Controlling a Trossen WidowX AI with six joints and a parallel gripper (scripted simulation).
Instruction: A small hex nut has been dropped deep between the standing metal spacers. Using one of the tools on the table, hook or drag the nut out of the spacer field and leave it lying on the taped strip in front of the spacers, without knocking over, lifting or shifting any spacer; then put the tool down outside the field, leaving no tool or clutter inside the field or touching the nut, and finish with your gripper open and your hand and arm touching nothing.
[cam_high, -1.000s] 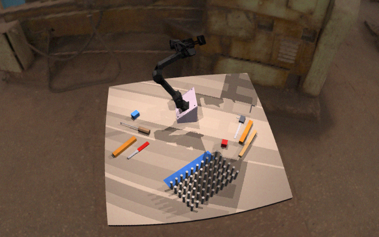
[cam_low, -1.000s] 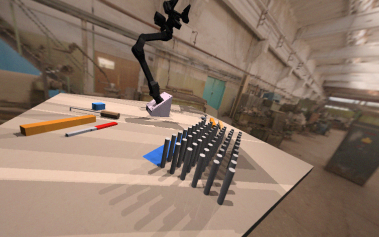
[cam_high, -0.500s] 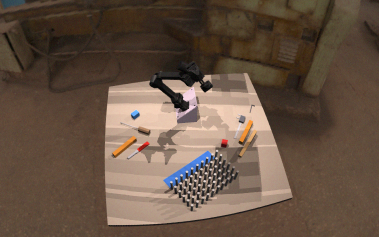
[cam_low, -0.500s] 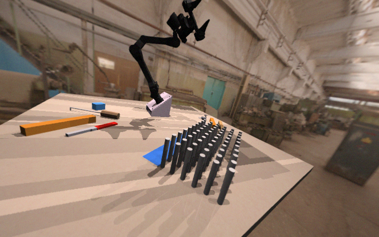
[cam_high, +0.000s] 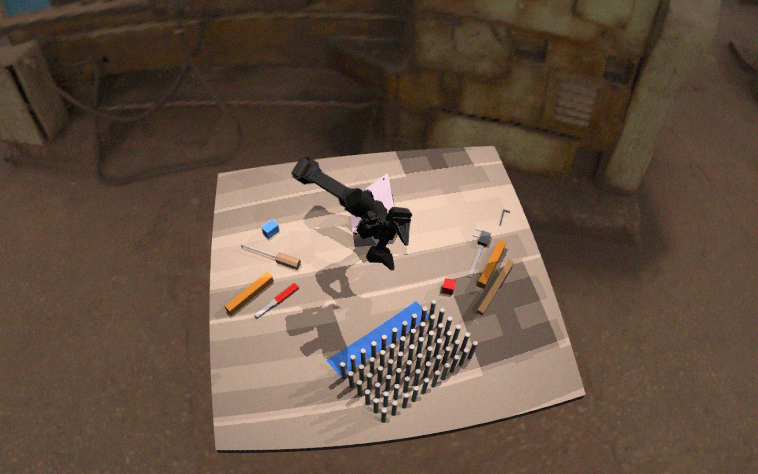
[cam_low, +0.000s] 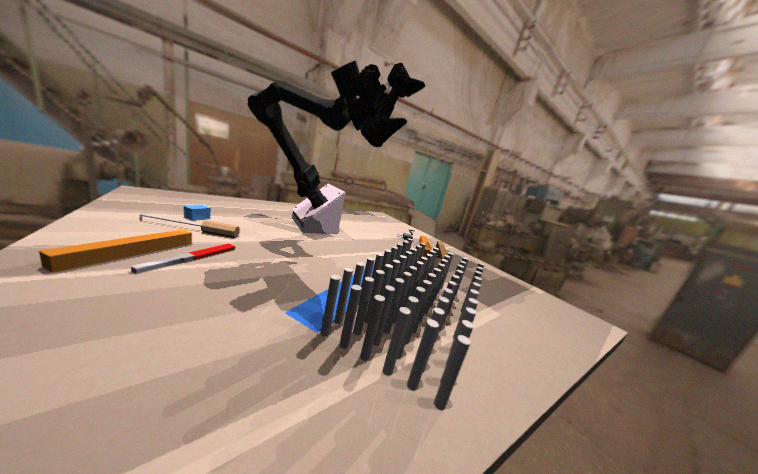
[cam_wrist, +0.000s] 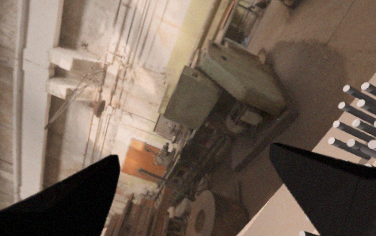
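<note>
My gripper (cam_high: 399, 255) (cam_low: 414, 102) (cam_wrist: 197, 156) is open and empty, high above the table. The dark spacers (cam_high: 383, 415) (cam_low: 453, 371) (cam_wrist: 352, 132) stand upright in rows. The blue taped strip (cam_high: 388, 325) (cam_low: 306, 313) runs along their arm-side edge. I cannot make out the nut in any view. A thin hooked tool with a wooden handle (cam_high: 287, 260) (cam_low: 220, 228) lies at the left. A red-handled tool (cam_high: 286, 292) (cam_low: 212, 252) lies nearer the spacers. A tool with a dark grey head (cam_high: 484, 237) and a small L-shaped key (cam_high: 504, 212) lie at the right.
An orange bar (cam_high: 249, 293) (cam_low: 117, 249) and a blue cube (cam_high: 270, 229) (cam_low: 196, 212) lie at the left. A red cube (cam_high: 448, 286), another orange bar (cam_high: 491, 264) and a wooden bar (cam_high: 495, 286) lie at the right. The arm's pale base (cam_high: 383, 192) (cam_low: 330, 212) stands at the back.
</note>
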